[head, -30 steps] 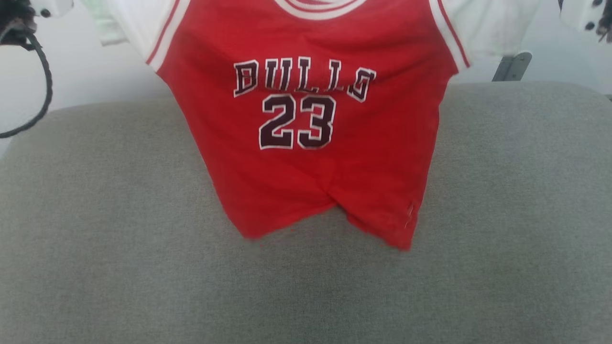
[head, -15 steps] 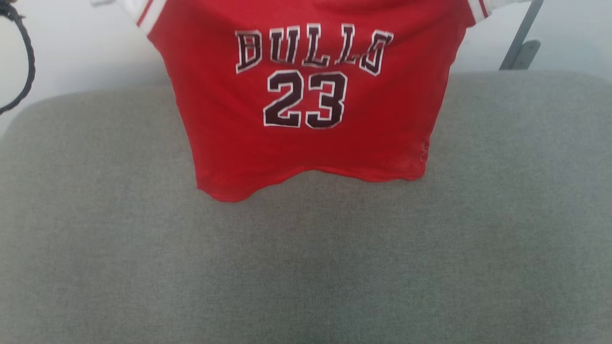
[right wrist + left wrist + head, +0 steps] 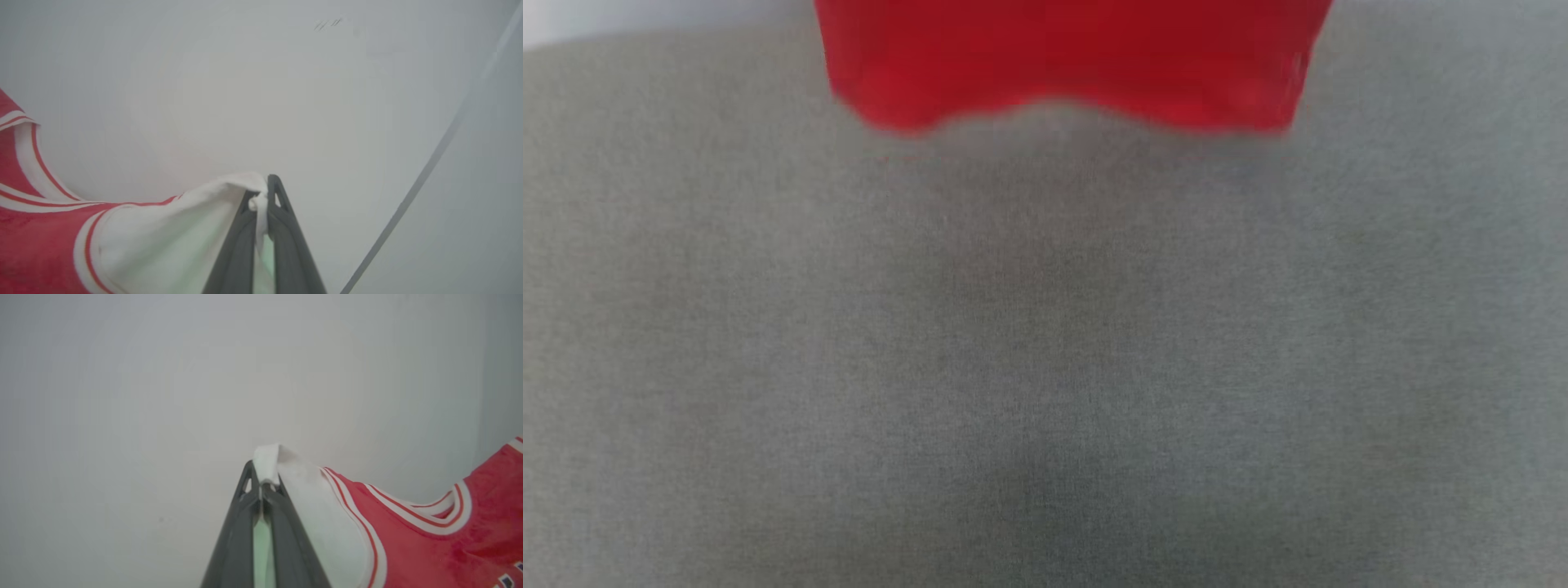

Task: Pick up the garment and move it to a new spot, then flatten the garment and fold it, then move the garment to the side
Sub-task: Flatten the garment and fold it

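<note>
Garment (image 3: 1062,65) is hanging in the air, its hem dangling above the far edge of the grey cushion (image 3: 1045,367). Left gripper (image 3: 262,484) is pinching one white sleeve tip, fingers pressed together on it; right gripper (image 3: 261,200) is pinching the other. Judgement: pick-up done, carry appearing under way. Laying down, flattening, folding and moving aside are remaining.

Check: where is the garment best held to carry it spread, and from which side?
Grip the garment by its two white sleeve tips, each from its outer side. The left gripper and right gripper are shut there, and the body hangs spread between them.
</note>
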### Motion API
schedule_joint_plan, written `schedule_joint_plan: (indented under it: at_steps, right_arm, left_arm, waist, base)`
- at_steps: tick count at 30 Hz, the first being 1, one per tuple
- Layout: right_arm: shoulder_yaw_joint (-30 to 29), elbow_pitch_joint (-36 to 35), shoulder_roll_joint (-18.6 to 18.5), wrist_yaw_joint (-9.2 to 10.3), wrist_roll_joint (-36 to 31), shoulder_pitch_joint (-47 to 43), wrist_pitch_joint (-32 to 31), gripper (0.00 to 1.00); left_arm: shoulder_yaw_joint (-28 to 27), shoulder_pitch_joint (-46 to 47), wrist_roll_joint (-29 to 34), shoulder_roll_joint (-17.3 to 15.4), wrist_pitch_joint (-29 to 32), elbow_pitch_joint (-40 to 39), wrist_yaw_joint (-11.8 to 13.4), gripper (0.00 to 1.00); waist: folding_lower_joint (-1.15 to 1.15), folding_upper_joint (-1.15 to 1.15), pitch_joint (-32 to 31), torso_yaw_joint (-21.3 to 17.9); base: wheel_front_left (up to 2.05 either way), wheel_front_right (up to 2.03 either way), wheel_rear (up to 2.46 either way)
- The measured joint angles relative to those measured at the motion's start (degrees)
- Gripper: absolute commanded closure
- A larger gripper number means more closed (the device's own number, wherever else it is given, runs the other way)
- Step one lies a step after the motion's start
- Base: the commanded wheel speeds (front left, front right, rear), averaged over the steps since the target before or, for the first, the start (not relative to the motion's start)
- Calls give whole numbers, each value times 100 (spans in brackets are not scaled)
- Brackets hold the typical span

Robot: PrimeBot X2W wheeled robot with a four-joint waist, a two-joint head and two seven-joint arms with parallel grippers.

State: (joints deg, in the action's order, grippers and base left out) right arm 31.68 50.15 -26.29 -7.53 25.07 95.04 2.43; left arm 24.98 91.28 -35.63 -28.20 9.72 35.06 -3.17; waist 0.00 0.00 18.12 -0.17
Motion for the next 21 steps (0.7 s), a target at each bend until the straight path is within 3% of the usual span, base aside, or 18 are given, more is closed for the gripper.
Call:
schedule_joint_plan:
  at_steps: [5,9,16,21]
  right_arm:
    - [-74,454,-94,0,-788,646,1061,100]
    - [-171,780,-14,0,-1001,721,1198,100]
    - [160,1122,200,-1,-778,-110,1226,100]
    - [550,1018,296,0,88,-892,823,100]
  left_arm:
    - [5,563,259,153,-1068,266,-114,100]
    - [35,558,335,236,-1651,633,-168,100]
    - [210,-101,283,356,-1850,1371,-270,100]
    - [275,-768,-91,490,-1538,1956,-374,100]
  waist:
    - [0,0,468,66]
    - [0,0,774,156]
    - [0,0,900,323]
    - [0,0,736,367]
  base:
    - [0,0,0]
    - [0,0,0]
    - [0,0,0]
    - [0,0,0]
